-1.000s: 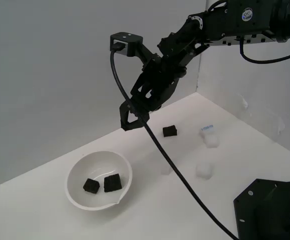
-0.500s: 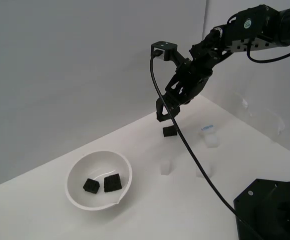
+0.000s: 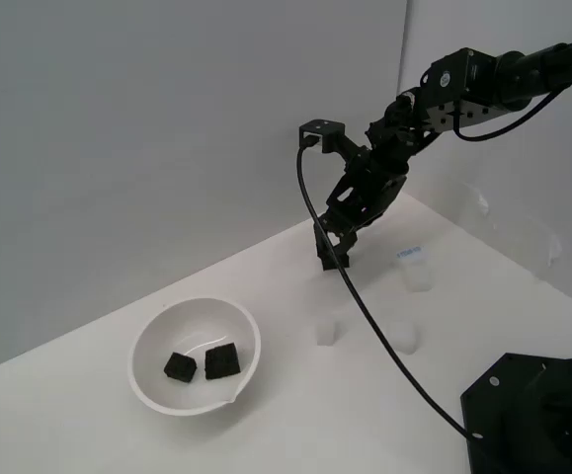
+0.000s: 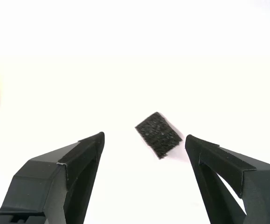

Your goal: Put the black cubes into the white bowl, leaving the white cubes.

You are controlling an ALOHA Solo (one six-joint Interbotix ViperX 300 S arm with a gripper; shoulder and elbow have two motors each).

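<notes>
Between the wide-spread, empty fingers of the gripper [image 4: 145, 140] lies the last loose black cube [image 4: 158, 135], nearer one finger and turned corner-on to both. It looks light, matte and slightly spongy, so it should grip easily across two flat opposite faces. Well to the left of the gripper, two black cubes [image 3: 221, 361] already rest in the white bowl [image 3: 151, 346].

Robot lab setup: bare white tabletop [image 3: 88, 434], plain grey backdrop wall [image 3: 118, 128], white side panel [image 3: 523, 178].
</notes>
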